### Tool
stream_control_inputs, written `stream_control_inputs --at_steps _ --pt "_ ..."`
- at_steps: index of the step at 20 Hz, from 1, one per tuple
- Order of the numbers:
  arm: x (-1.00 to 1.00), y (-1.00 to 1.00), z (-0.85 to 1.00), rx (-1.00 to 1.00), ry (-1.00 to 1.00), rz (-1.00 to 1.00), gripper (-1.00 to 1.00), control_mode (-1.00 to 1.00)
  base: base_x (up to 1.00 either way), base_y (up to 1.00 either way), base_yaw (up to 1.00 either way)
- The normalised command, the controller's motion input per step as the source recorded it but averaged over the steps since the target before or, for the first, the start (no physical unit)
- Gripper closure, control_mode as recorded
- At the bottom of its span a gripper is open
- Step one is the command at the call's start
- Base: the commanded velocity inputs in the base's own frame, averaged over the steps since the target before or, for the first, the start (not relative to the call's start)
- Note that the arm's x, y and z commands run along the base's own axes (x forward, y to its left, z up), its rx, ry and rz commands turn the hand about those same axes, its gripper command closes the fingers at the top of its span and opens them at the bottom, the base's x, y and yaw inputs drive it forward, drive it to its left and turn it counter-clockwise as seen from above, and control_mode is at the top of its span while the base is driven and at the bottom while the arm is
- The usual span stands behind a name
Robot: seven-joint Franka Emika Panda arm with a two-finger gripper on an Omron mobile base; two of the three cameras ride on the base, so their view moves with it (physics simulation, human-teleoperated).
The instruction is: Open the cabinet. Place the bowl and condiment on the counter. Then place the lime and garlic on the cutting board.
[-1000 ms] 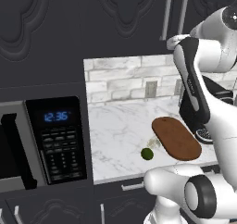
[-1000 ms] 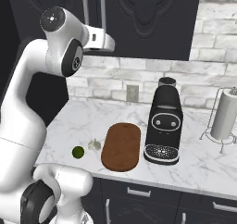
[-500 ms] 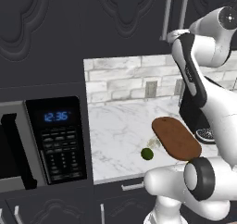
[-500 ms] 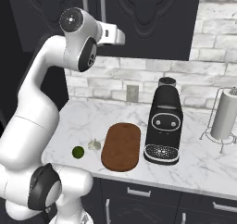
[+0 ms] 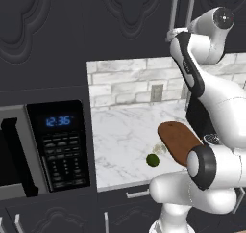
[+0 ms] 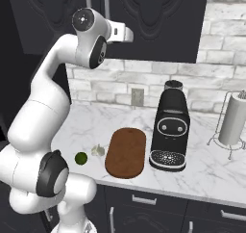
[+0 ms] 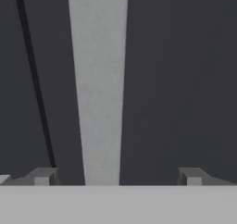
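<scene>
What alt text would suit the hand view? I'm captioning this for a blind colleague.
A long vertical silver bar handle on the closed dark charcoal cabinet door stands between the two fingertips of the open claw, left of centre and not yet gripped. A thin dark seam runs down the door at the left.

Cabinet (image 6: pixel 158 20) doors closed, inside hidden; handle (image 7: pixel 98 84) cut off at the hand view's top. Arm covers cutting board's (image 5: pixel 177 139) right end in left base view. Garlic (image 5: pixel 161 148) there too small to make out.
</scene>
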Motion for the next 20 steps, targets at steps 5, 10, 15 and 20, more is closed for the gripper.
stream_control_inputs --at_steps 5,10,15,20 --pt "0.5 -0.01 0.0 0.0 -0.07 0.0 1.0 -1.0 0.0 0.0 0.0" --pt "0.42 -0.01 0.0 0.0 -0.07 0.0 1.0 -1.0 0.0 0.0 0.0" --pt "0.13 -0.29 0.0 0.0 -0.08 0.0 1.0 -1.0 0.0 0.0 0.0" --pt "-0.23 -0.33 0.0 -0.01 -0.2 -0.01 1.0 -1.0 0.0 0.0 0.0"
